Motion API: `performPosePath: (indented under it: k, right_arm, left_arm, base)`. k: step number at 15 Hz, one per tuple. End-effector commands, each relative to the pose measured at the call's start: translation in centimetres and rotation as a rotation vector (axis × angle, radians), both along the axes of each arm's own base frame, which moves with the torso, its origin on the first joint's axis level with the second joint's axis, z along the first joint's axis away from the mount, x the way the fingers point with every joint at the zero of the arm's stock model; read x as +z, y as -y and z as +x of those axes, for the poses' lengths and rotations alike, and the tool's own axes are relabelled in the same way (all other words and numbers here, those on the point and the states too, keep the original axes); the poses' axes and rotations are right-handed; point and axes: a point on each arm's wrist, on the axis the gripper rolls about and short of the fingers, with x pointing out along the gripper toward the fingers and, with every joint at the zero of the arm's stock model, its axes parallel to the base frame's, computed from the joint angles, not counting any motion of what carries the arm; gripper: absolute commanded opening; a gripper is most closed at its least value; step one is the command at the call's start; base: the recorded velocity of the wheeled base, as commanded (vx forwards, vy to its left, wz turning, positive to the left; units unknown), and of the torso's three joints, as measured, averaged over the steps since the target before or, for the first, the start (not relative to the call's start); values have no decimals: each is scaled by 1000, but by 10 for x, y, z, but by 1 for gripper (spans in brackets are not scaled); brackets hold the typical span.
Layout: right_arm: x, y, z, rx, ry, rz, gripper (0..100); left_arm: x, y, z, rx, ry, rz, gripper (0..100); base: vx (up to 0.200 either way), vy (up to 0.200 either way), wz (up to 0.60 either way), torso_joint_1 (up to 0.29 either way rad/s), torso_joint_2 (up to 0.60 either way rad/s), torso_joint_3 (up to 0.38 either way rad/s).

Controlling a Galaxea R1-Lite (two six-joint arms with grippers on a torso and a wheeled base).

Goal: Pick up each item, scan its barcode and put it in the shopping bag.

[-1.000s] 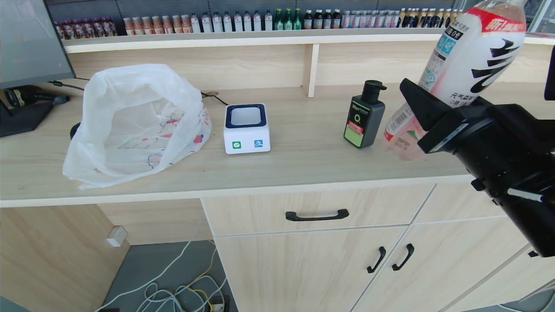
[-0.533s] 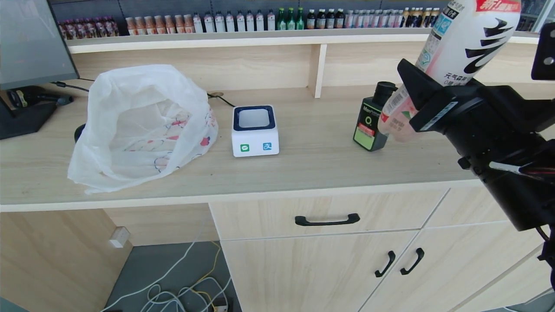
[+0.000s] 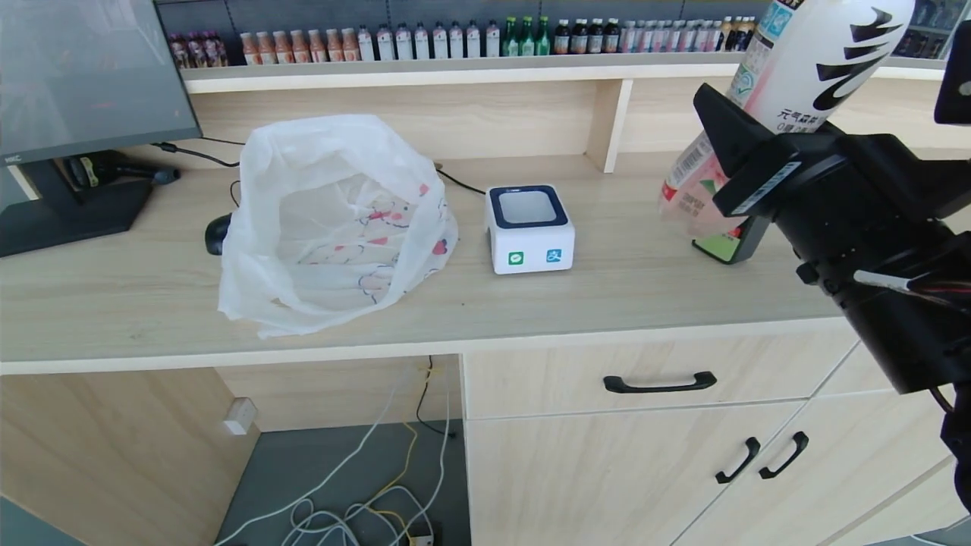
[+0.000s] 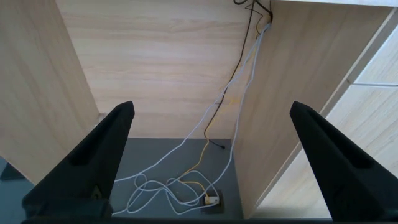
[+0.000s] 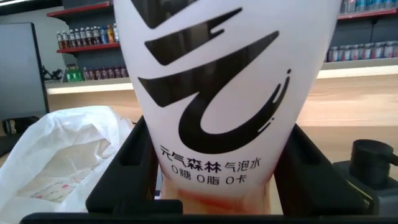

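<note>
High over the right end of the counter (image 3: 622,296), we are holding the drink bottle (image 3: 804,68) in our right gripper (image 3: 834,114), whose jaws are clamping its white body from both sides. The bottle is tilting. Its long axis is running from the pinkish base, low and toward our left, up to the neck, which is passing out of the head view at the top right. The barcode (image 3: 686,163) is sitting near that lower end, facing outward rather than down.

The scanner (image 3: 529,227) is lying to our left of the bottle and below it, well apart, with its window facing up. We are therefore judging the coming move to be a leftward carry with the base end leading, then a roll bringing the barcode over the window. The shopping bag (image 3: 334,220) is standing farther left, beyond the scanner, its mouth gaping toward us. A dark pump bottle (image 3: 728,244) is standing on the counter just behind the held bottle's base.

Our left gripper (image 4: 211,124) is hanging below counter level with its fingers spread wide, above floor cables (image 4: 180,186), so the right arm is the nearer one.
</note>
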Motion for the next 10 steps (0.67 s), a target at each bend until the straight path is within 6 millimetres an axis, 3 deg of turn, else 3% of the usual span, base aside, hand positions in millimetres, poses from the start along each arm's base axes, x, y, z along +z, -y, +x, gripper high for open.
performPosePath:
  k: [1,4,8,10]
  right_arm:
    - [-1,-4,6,2,-5,0,0]
    - [3,-8,12,-8,6,2,0]
    - [-2,-18,25,-41,13,-67,0]
    - [7,-25,37,-75,42,-86,0]
  left_arm:
    - [0,0,0,0,1,-2,100]
    - [0,0,0,0,1,0,100]
    - [0,0,0,0,1,3,100]
    - [0,0,0,0,1,3,100]
  base:
    - [0,200,0,-2,2,2]
    - [0,200,0,1,1,2]
    - [0,0,0,0,0,0]
    - [0,0,0,0,0,0]
